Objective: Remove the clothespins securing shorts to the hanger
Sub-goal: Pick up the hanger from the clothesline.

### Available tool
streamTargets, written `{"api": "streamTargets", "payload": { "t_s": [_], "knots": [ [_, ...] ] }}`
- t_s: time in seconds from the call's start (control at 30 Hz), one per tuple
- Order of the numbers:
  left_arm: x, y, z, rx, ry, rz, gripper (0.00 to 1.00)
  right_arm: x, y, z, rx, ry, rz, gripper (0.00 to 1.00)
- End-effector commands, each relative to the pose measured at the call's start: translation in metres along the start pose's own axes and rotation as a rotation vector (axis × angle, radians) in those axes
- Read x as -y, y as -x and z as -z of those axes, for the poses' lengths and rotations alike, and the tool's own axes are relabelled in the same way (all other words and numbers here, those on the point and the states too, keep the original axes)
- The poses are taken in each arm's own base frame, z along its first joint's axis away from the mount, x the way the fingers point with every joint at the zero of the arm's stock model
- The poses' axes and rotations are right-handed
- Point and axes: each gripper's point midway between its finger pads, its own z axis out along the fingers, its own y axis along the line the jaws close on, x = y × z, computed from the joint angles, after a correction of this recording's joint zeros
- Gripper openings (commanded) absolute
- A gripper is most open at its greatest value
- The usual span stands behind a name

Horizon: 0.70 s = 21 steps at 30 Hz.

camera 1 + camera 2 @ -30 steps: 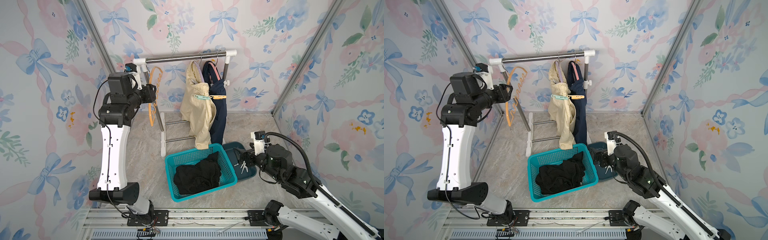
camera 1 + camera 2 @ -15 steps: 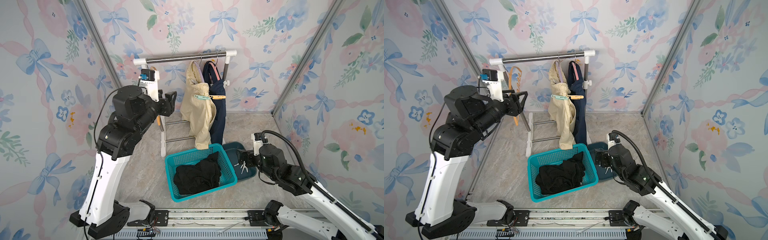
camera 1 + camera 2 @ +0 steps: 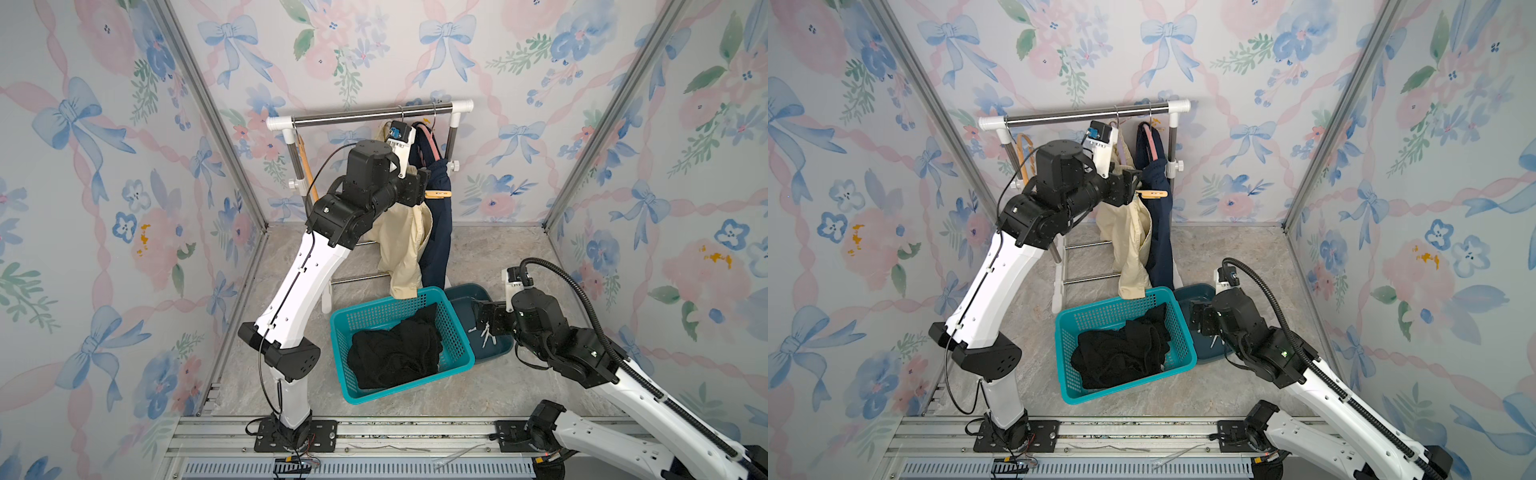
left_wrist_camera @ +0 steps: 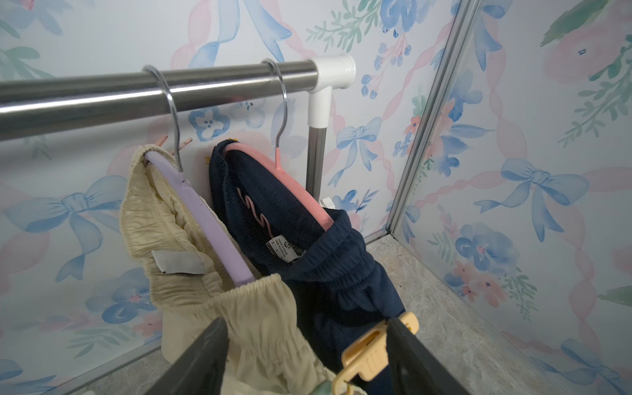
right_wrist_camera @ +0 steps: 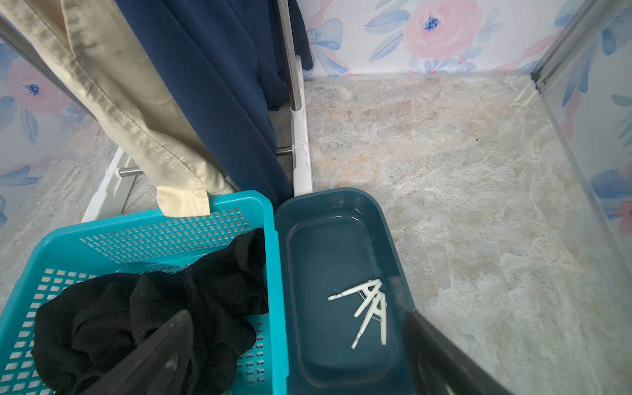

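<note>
Cream shorts hang on a lilac hanger, and navy shorts on a pink hanger. A light orange clothespin clips the navy waistband; it also shows in both top views. My left gripper is open around the cream waistband, one finger touching the orange clothespin. A pale green sliver peeks out below. My right gripper hangs open and empty over the dark bin, where white clothespins lie. Black shorts lie in the basket.
The turquoise basket stands on the floor beside the dark bin, under the hanging shorts. The steel rail has white end posts. An empty orange hanger hangs at the rail's left end. Papered walls close in on three sides.
My left arm has swung from the rail's left end across to the cream shorts, and its jaws have widened. The right arm has hardly moved.
</note>
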Motion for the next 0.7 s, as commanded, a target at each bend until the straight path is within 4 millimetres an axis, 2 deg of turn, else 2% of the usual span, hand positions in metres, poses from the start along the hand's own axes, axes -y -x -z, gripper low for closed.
{"api": "streamTargets", "payload": {
  "t_s": [0.0,0.13,0.4,0.57,0.67],
  "knots": [
    [-0.007,0.015,0.0,0.047,0.02,-0.007,0.79,0.008,-0.004,0.003,-0.007,-0.023,-0.029,0.97],
    [-0.019,0.005,-0.018,0.025,0.023,0.018,0.84,0.009,-0.008,0.002,-0.011,-0.02,-0.045,0.97],
    [-0.025,-0.014,-0.043,-0.019,-0.018,0.029,0.87,0.003,-0.012,-0.003,-0.027,-0.003,-0.06,0.96],
    [-0.035,-0.028,-0.049,-0.055,-0.004,0.031,0.88,-0.002,-0.014,-0.006,-0.032,0.014,-0.066,0.97],
    [-0.048,-0.033,-0.046,-0.073,0.032,0.032,0.83,-0.004,-0.014,-0.008,-0.036,0.018,-0.063,0.97]
  ]
}}
